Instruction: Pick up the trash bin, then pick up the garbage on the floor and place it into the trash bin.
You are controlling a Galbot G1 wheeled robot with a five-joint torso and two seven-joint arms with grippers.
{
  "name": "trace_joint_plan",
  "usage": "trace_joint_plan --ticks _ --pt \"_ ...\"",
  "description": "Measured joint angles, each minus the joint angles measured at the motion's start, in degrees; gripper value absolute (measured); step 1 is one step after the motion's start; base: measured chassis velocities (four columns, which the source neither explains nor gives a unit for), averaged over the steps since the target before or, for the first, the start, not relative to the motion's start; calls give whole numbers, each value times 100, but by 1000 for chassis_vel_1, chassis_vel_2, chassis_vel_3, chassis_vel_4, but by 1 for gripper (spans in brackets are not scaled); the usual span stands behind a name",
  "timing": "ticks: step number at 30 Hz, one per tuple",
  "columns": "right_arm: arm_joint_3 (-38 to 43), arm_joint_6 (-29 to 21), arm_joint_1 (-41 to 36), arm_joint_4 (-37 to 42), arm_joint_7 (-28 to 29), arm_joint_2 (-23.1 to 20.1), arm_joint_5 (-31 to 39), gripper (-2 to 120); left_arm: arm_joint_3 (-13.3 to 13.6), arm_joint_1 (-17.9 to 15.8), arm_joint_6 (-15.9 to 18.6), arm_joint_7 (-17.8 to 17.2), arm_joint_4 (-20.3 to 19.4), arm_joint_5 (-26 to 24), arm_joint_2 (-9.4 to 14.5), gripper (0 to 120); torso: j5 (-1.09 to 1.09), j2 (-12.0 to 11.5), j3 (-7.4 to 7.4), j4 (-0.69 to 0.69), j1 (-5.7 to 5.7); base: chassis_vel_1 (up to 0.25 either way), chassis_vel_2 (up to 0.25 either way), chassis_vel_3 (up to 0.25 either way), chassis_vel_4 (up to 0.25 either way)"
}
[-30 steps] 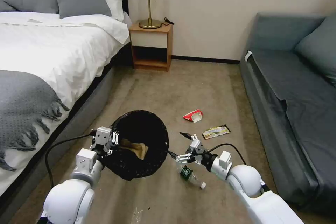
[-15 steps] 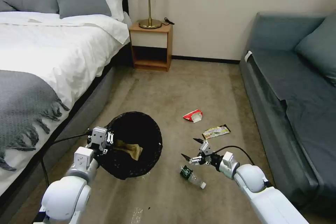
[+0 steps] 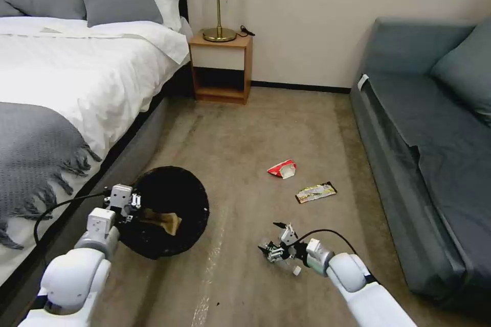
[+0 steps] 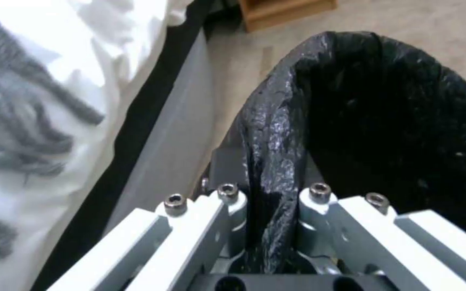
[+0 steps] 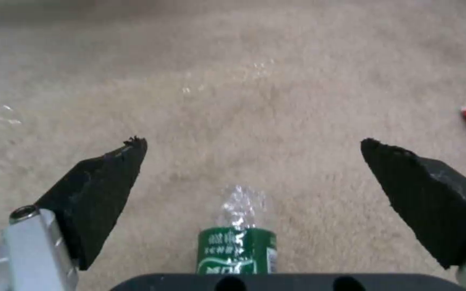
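Note:
My left gripper is shut on the rim of the trash bin, a round bin lined with a glossy black bag, held tilted above the carpet beside the bed. The left wrist view shows its fingers pinching the bag-covered rim of the trash bin. A crumpled brown paper bag lies inside. My right gripper is open, low over the clear green-labelled bottle on the floor. The bottle lies between the spread black fingers. A red-and-white packet and a gold-and-black wrapper lie farther off.
A bed with a grey fringed blanket runs along the left. A grey sofa lines the right. A wooden nightstand with a lamp stands against the far wall. Open carpet stretches between bed and sofa.
The left arm has carried the bin leftward, closer to the bed. The right gripper has pulled back from the bin and dropped down over the bottle, still open.

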Motion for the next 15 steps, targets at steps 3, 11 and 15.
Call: trace_joint_plan --ticks 3,11,15 --pt "83 62 138 -406 14 116 -74 100 -70 -35 -102 5 131 -17 9 7 -1 0 0 0 0 0 0 0 0" --pt "171 253 309 -1101 11 204 -339 100 -105 -63 -129 7 183 -41 17 7 0 0 0 -1 0 0 0 0 0" --pt "163 302 311 -1221 8 225 -474 100 -105 -60 -129 11 190 -41 -2 7 0 0 0 -1 0 0 0 0 0"
